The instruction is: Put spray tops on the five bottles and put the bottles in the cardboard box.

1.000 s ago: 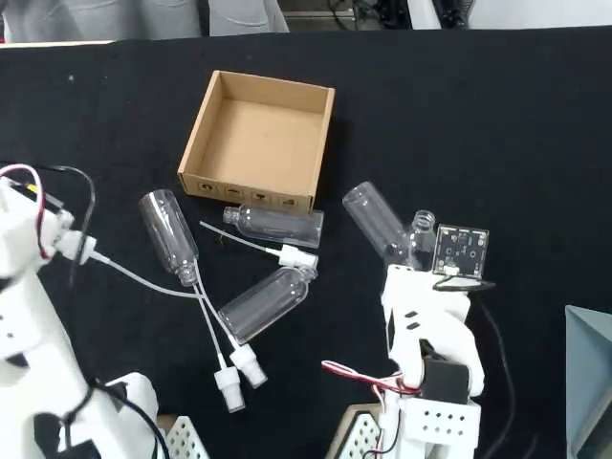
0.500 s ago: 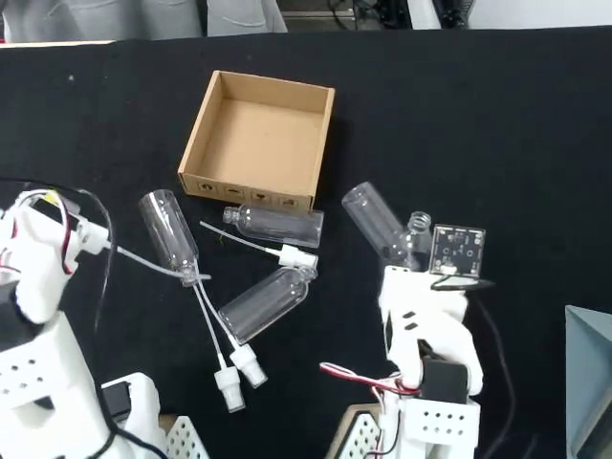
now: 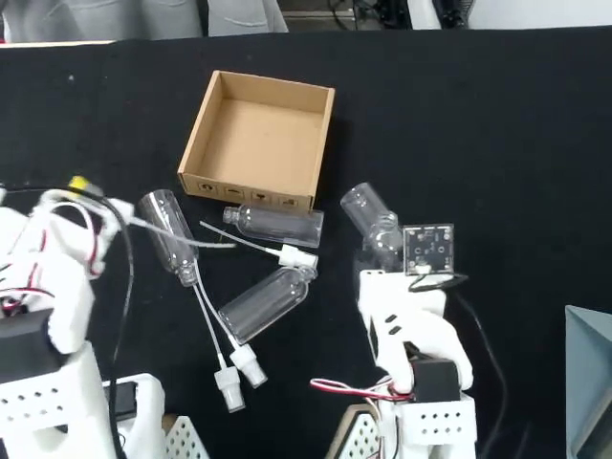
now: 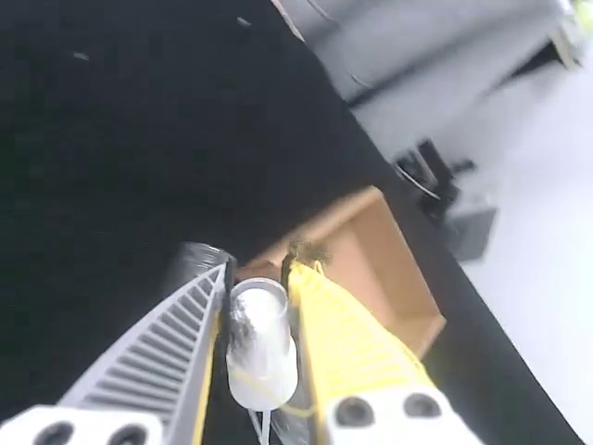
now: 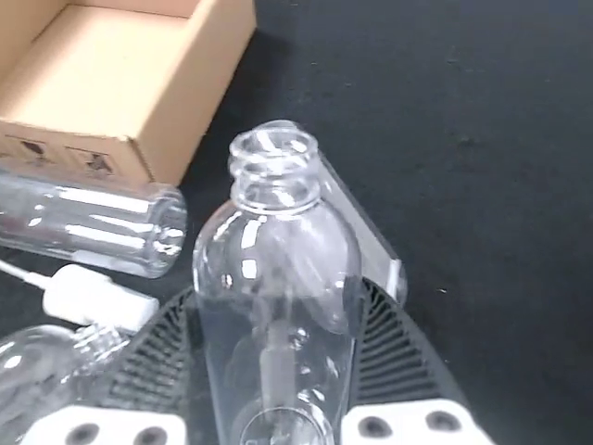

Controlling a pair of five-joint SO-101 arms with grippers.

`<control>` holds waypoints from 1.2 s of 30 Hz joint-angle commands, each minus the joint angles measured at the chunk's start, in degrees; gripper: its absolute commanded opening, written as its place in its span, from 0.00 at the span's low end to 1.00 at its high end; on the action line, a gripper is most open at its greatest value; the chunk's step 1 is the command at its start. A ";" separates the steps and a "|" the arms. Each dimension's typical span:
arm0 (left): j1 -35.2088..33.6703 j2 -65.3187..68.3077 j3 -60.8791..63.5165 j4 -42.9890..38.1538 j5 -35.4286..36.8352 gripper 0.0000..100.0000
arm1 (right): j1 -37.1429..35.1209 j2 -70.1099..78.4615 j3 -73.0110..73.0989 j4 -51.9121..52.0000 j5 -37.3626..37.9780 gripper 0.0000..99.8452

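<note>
My left gripper (image 3: 107, 216) (image 4: 258, 276) is shut on a white spray top (image 4: 261, 345); its thin tube (image 3: 182, 237) reaches out across a lying bottle (image 3: 170, 234). My right gripper (image 5: 278, 320) is shut on a clear bottle (image 5: 276, 264) (image 3: 382, 235), held upright with its neck open. Another clear bottle (image 3: 360, 205) lies just behind the held one. The empty cardboard box (image 3: 196, 143) (image 5: 208, 56) stands farther back, left of the held bottle. Two more bottles (image 3: 277, 225) (image 3: 263, 304) lie in front of the box.
A loose spray top (image 3: 297, 256) (image 5: 93, 295) with its tube lies between the two middle bottles. Two more spray tops (image 3: 229, 387) (image 3: 249, 364) lie near the front edge, tubes pointing back. A grey object (image 3: 588, 382) stands at the front right corner.
The left arm has swung in towards the middle, carrying the spray top so that its tube now crosses the left bottle. The right arm has shifted left with its bottle.
</note>
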 commanded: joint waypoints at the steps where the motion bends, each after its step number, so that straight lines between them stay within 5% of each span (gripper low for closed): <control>1: 6.64 -2.37 1.45 -5.63 2.11 0.03 | -2.81 -5.67 -1.54 -1.76 1.05 0.03; 10: 12.18 -7.38 9.01 -14.68 5.36 0.03 | -4.92 -5.58 0.84 -4.66 1.32 0.03; 19: 16.48 -17.32 24.31 -28.57 5.63 0.03 | -9.05 -5.58 1.71 -4.22 20.92 0.03; 36: 19.82 -41.41 48.57 -43.96 5.80 0.03 | -14.95 -5.76 1.71 0.26 30.07 0.03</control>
